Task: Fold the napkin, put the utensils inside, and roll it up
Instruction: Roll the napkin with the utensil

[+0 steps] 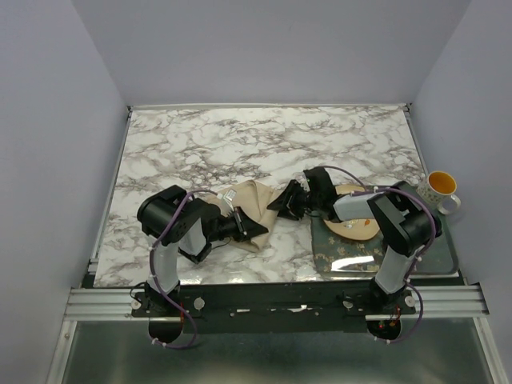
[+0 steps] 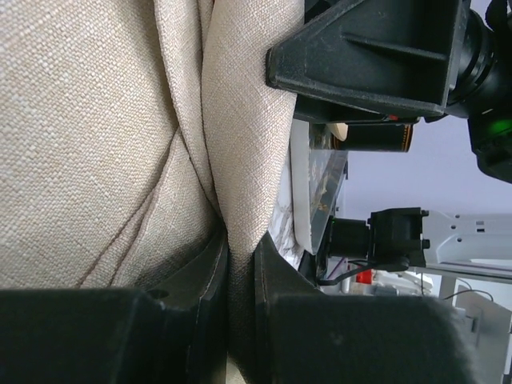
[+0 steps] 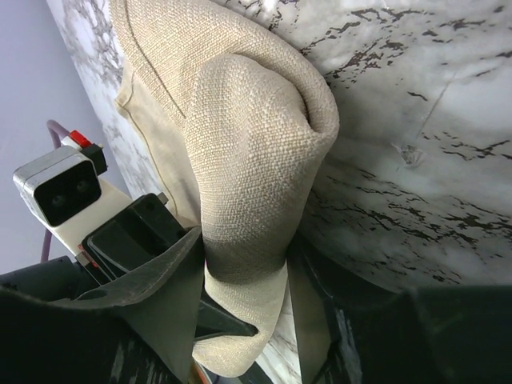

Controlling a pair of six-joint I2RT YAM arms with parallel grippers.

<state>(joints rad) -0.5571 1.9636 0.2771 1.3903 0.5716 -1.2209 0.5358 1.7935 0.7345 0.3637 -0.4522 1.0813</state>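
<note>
The tan napkin (image 1: 250, 202) lies bunched into a thick, partly rolled bundle on the marble table, between my two grippers. My left gripper (image 1: 250, 228) is shut on a fold at the near-left end; in the left wrist view, cloth (image 2: 96, 144) fills the narrow gap between the jaws (image 2: 240, 272). My right gripper (image 1: 284, 204) is closing around the bundle's right end. In the right wrist view the fingers stand on either side of the rounded roll (image 3: 248, 136). A slim orange utensil (image 1: 360, 223) rests on the round plate (image 1: 346, 232) to the right.
The plate sits on a dark green patterned placemat (image 1: 352, 258) at the near right. A white mug (image 1: 441, 189) with an orange inside stands beyond the table's right edge. The right gripper's body (image 2: 368, 56) is close beside the left one. Grey walls enclose the table.
</note>
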